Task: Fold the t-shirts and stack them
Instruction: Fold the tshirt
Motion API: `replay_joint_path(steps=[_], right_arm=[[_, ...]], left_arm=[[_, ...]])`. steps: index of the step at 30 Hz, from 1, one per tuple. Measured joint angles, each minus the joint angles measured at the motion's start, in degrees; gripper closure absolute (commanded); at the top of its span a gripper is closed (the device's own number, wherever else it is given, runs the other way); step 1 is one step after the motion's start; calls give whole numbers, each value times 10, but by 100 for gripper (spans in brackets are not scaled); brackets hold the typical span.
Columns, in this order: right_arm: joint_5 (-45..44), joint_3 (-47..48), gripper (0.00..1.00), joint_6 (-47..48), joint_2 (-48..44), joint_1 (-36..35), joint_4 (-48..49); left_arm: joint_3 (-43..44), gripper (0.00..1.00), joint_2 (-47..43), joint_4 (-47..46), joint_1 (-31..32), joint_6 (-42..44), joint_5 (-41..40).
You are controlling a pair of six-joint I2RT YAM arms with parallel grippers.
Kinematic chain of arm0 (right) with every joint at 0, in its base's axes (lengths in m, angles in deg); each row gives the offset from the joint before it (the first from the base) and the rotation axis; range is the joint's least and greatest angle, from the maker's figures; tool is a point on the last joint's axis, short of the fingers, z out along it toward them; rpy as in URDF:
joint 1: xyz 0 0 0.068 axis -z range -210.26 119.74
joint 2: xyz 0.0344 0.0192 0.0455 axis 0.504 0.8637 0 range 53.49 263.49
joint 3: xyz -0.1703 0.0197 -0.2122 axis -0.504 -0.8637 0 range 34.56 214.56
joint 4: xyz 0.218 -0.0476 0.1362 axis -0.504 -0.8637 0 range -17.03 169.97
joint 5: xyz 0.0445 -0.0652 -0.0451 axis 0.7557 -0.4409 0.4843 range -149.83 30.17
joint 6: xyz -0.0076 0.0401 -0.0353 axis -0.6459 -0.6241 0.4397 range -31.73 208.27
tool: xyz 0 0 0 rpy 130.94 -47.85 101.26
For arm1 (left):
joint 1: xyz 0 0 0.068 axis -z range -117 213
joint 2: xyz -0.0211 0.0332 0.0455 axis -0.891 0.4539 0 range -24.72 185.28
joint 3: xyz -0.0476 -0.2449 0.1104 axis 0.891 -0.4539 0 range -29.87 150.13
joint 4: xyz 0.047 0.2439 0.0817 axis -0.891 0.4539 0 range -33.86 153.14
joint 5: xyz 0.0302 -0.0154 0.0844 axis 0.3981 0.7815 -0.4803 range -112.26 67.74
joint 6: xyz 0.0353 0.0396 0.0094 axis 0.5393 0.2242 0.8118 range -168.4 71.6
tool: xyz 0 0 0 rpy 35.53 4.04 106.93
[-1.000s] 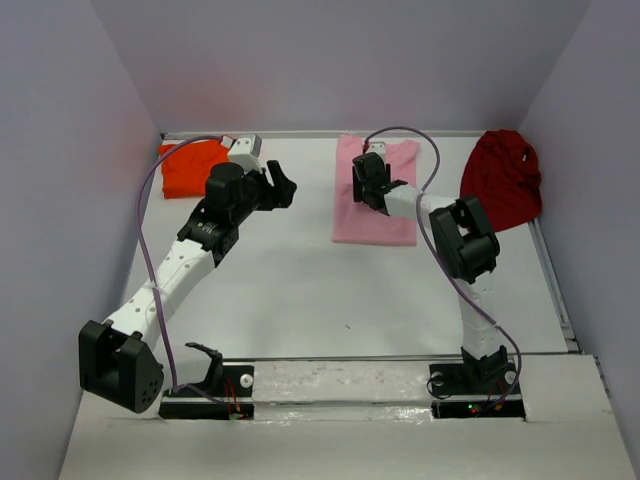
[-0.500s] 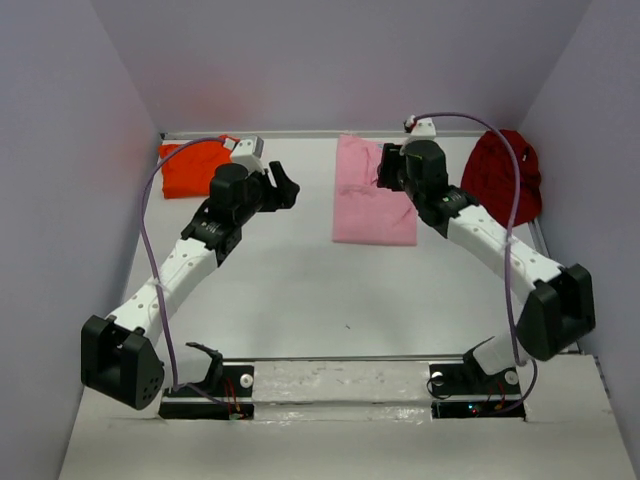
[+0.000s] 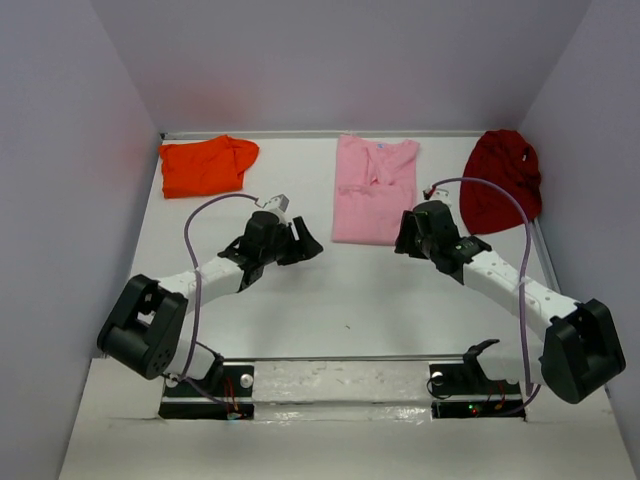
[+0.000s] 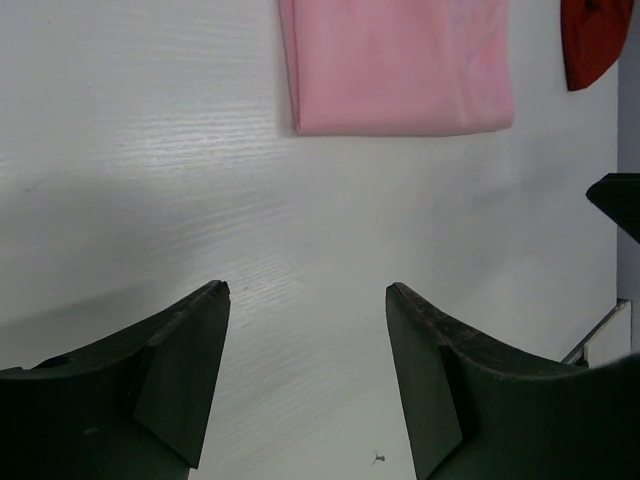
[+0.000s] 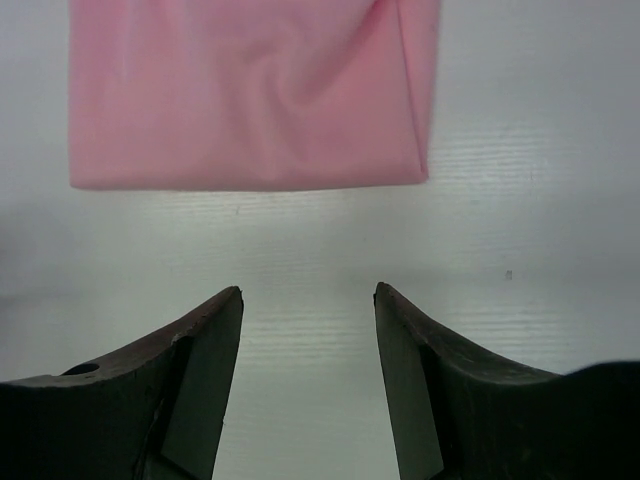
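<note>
Down at the near edge, both arm bases sit bolted to the table, and each arm reaches inward, low over the white surface. The left gripper hangs over bare tabletop, left of centre. Its jaws are spread apart with nothing between them, and the left wrist view confirms it: only white wood grain shows in the gap of that gripper. Across from it, the right gripper sits just off the near right corner of the pink t-shirt. It too stands wide and empty, and its wrist camera looks between its fingers at the shirt's straight near hem.

The pink t-shirt lies flat in the middle of the far half, a tall rectangle. Its long axis runs near to far, with the neckline at the far end and the hem toward the arms. Neither gripper touches it.

Farther back, in the far left corner, the orange t-shirt lies flattened, long axis running left to right. On the far right, the dark red t-shirt is a crumpled heap against the table's right edge; which way it points cannot be told. All three lie well apart, unstacked.
</note>
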State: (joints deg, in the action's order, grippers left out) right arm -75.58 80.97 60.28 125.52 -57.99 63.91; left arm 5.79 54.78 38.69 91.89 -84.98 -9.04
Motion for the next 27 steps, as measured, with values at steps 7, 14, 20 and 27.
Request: replay_joint_path(steps=[7,14,20,27], right_arm=[[-3,-14,17,-32,-11,0,-16],[-8,-13,16,-49,47,0,-17],[-39,-13,14,-55,55,0,-11],[-86,26,15,-70,140,0,-19]], left_arm=[[0,4,46,-68,21,-9,2],[21,3,133,-92,29,-3,4],[46,3,157,-102,37,-2,3],[82,3,162,-84,56,11,-32]])
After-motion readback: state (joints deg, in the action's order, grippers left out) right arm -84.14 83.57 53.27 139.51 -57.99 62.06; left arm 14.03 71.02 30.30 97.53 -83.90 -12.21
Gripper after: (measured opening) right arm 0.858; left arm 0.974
